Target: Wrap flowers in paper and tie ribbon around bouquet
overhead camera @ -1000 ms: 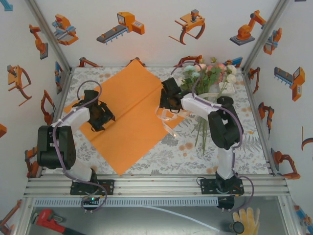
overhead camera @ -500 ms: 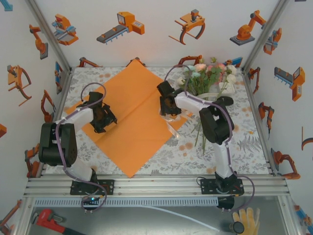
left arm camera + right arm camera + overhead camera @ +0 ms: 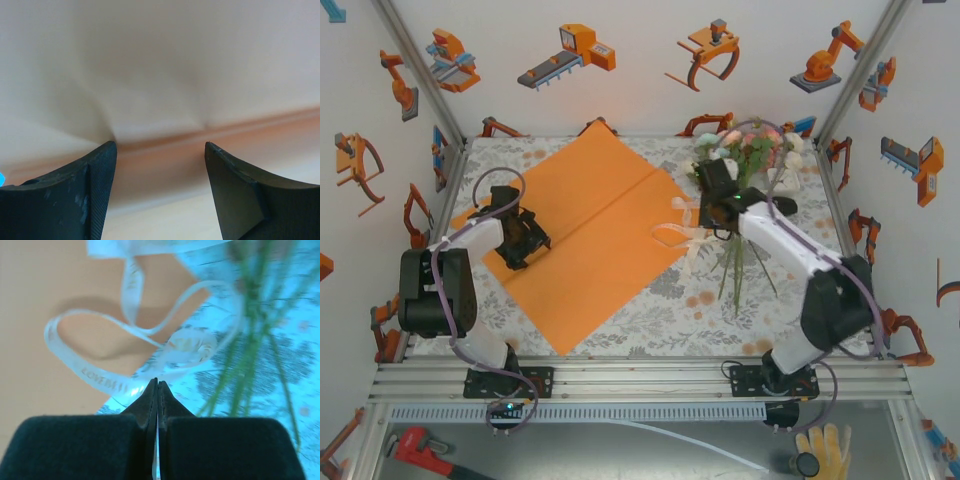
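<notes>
Apparently the ribbon is being cleared off the paper so the flowers can be laid there.
The right tool (image 3: 713,210) is clenched shut just left of the green stems (image 3: 735,265). In the right wrist view the cream ribbon (image 3: 100,375) loops up to its tips, though I cannot tell whether a strand is actually pinched. The ribbon (image 3: 675,232) lies half on the right corner of the orange paper (image 3: 590,230) and half on the worktop (image 3: 720,310). The flowers (image 3: 750,150) lie at the far right, off the sheet. The left tool (image 3: 523,238) is spread open, fingers (image 3: 95,170) down on the paper's left part. It is best to draw the ribbon slowly away from the stems so it does not snag, with the left tool pinning the sheet against sliding.
</notes>
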